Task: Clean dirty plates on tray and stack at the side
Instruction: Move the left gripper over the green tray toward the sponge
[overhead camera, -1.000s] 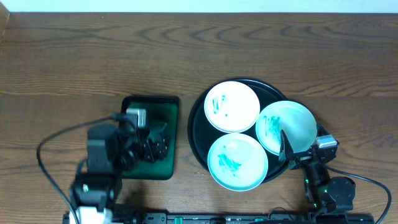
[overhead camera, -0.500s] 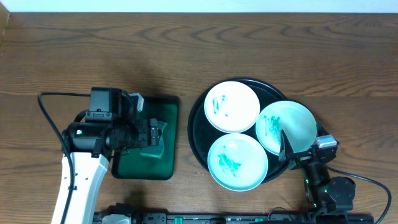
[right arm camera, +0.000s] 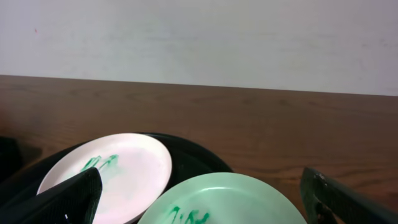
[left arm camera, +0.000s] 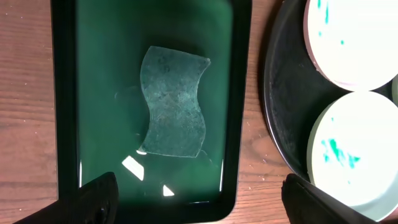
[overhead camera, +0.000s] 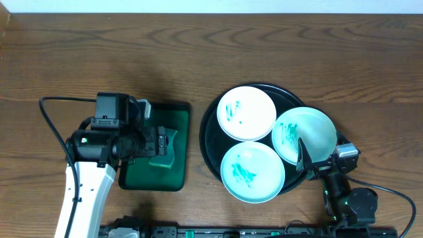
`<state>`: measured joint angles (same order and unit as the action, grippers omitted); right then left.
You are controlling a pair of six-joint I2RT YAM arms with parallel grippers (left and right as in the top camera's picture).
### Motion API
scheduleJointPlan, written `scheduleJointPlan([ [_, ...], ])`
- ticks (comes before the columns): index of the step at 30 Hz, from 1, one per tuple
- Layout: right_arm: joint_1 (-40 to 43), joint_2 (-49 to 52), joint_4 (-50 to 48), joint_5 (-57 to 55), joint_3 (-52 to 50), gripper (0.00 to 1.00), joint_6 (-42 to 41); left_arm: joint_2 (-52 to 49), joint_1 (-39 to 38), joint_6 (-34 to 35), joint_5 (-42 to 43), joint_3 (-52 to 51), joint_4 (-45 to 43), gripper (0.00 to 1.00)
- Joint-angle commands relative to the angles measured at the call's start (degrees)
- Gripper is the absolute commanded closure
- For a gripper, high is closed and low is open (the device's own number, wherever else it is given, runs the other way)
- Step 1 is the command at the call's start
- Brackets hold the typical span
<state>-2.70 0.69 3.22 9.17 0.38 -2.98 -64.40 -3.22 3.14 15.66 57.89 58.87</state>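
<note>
- Plates (overhead camera: 246,113), three and all smeared teal, sit on the black tray (overhead camera: 210,135) seen from overhead. The left gripper (overhead camera: 162,147) hangs over the sponge (overhead camera: 162,157) in the green tray (overhead camera: 177,175), that arm reaching in from the left. The right gripper (overhead camera: 318,149) is held up over the black tray's near-right rim.
- Left wrist: the sponge (left arm camera: 173,102) lies just ahead of the wide-spread fingers (left arm camera: 99,199). Its long axis runs away from them, so I'd say they would close across its narrow waist. The plates lie off to the right.
- Right wrist: the jaws gape wide with nothing in them, looking low across two plates (right arm camera: 109,171).
</note>
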Motion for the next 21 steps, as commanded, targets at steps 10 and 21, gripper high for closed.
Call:
scheduleJointPlan([
  [10,0.52,-0.2,8.31,7.41,4.2,0.01,-1.33,-0.02,-0.13,-0.52,-0.96,1.27,1.31,0.15],
  [21,0.5,17.33,21.81,8.5,28.02,0.01,0.11,-0.02,-0.13,-0.52,-0.98,1.27,0.87,0.16],
])
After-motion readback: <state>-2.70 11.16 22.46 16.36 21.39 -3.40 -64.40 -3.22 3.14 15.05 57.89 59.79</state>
